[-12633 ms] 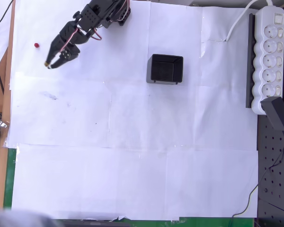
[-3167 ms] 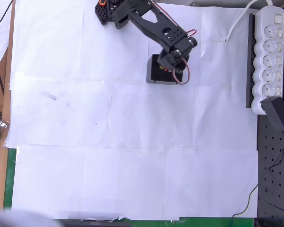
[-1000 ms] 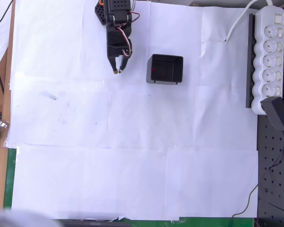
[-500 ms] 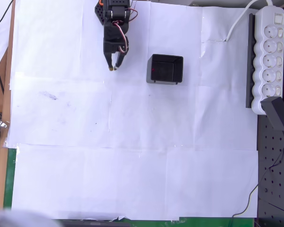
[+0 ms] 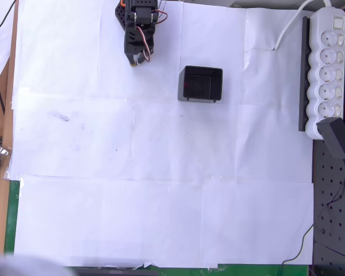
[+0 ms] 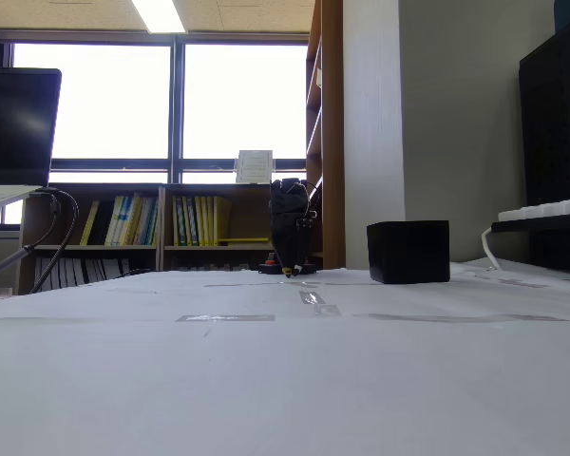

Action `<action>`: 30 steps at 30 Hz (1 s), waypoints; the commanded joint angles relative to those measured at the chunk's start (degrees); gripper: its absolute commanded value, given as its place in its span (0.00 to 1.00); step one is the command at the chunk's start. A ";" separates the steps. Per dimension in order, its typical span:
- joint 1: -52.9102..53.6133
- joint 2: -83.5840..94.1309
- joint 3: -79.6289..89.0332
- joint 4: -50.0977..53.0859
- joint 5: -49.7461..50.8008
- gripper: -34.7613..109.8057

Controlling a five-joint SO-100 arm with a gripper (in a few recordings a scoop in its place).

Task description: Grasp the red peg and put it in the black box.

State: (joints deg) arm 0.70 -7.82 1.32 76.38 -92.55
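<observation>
The black box (image 5: 200, 84) sits on the white paper right of the arm, and in the fixed view the black box (image 6: 408, 252) stands right of centre. A tiny red peg (image 5: 186, 85) lies inside the box against its left wall. My gripper (image 5: 135, 62) is folded back near the arm's base at the top, well left of the box, pointing down at the paper. Its fingers look drawn together with nothing between them. In the fixed view the gripper (image 6: 287, 272) hangs just above the table, far back.
A white power strip (image 5: 328, 69) and a black adapter (image 5: 338, 138) lie along the right edge. The arm's base (image 5: 139, 12) stands at the top edge. White paper (image 5: 161, 190) covers the table.
The peg went from the left of the paper into the box. Since then the arm has swung left and pulled back toward its base, and the fingers have narrowed.
</observation>
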 commanded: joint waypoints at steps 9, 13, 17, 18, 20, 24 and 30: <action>1.23 -5.01 -4.75 4.92 3.34 0.24; 2.20 -5.01 -4.75 4.92 3.34 0.24; 2.20 -5.01 -4.75 4.92 3.34 0.24; 2.20 -5.01 -4.75 4.92 3.34 0.24; 2.20 -5.01 -4.75 4.92 3.34 0.24; 2.20 -5.01 -4.75 4.92 3.34 0.24; 2.20 -5.01 -4.75 4.92 3.34 0.24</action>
State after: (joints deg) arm 1.49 -7.82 1.32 76.38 -89.12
